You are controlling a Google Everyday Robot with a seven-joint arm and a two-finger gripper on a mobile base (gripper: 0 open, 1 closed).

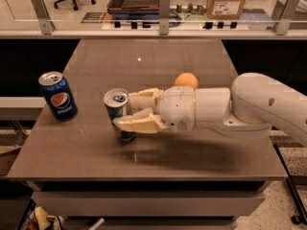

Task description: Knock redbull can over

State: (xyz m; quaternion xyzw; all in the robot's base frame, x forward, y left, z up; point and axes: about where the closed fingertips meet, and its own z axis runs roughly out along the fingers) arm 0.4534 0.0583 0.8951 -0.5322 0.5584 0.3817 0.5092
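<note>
The redbull can, slim and blue-and-silver with a silver top, stands upright on the brown table, left of centre near the front. My gripper reaches in from the right, and its two cream fingers are closed around the can. One finger lies behind the can and the other crosses its front, hiding part of its lower body. The can's base rests on the table.
A wider dark-blue Pepsi can stands upright to the left, near the table's left edge. An orange ball sits just behind my wrist. A glass railing with metal posts runs along the far edge.
</note>
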